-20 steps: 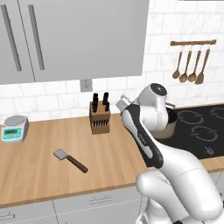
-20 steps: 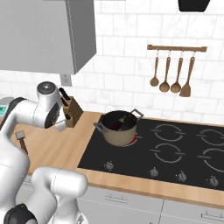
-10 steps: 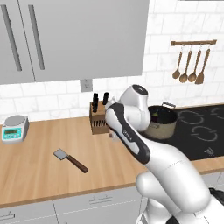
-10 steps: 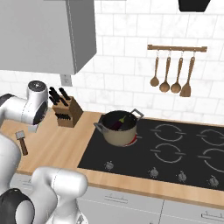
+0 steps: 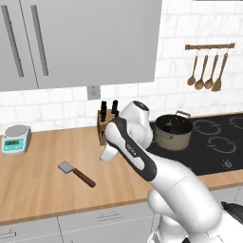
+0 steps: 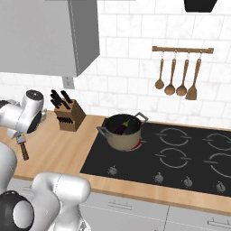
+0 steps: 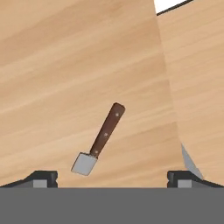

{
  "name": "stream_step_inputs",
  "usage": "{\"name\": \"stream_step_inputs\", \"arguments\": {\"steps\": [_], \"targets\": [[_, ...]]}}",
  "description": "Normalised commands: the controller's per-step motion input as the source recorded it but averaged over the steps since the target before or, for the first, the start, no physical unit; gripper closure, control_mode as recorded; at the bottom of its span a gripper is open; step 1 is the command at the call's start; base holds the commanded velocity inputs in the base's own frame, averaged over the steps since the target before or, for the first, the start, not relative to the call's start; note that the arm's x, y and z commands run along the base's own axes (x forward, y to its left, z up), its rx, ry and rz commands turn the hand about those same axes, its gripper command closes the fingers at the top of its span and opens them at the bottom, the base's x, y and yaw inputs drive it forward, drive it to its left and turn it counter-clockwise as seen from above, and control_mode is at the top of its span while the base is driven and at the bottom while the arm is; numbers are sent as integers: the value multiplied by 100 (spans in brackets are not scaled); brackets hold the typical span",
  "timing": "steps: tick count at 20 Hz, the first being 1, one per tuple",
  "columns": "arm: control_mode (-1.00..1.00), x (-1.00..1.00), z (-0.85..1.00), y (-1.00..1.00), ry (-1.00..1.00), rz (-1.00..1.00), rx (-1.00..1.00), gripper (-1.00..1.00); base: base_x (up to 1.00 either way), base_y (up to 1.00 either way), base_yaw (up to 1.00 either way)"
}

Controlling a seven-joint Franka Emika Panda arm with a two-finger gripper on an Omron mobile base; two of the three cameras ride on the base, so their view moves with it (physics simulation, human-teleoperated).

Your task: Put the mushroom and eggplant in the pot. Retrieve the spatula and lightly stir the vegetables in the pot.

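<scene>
The spatula (image 5: 76, 173) lies flat on the wooden counter (image 5: 33, 185), well apart from the pot (image 5: 173, 132). The gripper (image 7: 111, 178) hangs above it, fingertips spread and empty, lined up for pickup.

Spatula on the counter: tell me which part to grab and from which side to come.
Grip the spatula by its straight brown handle, near the middle. It lies flat and alone on the wooden counter, so come straight down with the pincer, fingers either side of the handle; the thin blade offers little to pinch.
</scene>
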Motion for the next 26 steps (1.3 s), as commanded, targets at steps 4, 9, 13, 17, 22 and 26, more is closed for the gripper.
{"name": "stream_step_inputs", "arguments": {"steps": [4, 9, 13, 17, 22, 26], "targets": [[-100, -77, -44, 43, 2, -52, 0, -100, 0, 0, 0], [-100, -4, -23, 27, 11, -47, 0, -100, 0, 0, 0], [-100, -23, -3, 53, 9, -41, 1, -100, 0, 0, 0], [-100, -53, 15, 58, 7, -41, 11, -100, 0, 0, 0], [-100, -68, 44, 57, 8, -40, 16, -100, 0, 0, 0], [-100, -61, 38, 65, 21, -39, 21, -100, 0, 0, 0]]}}
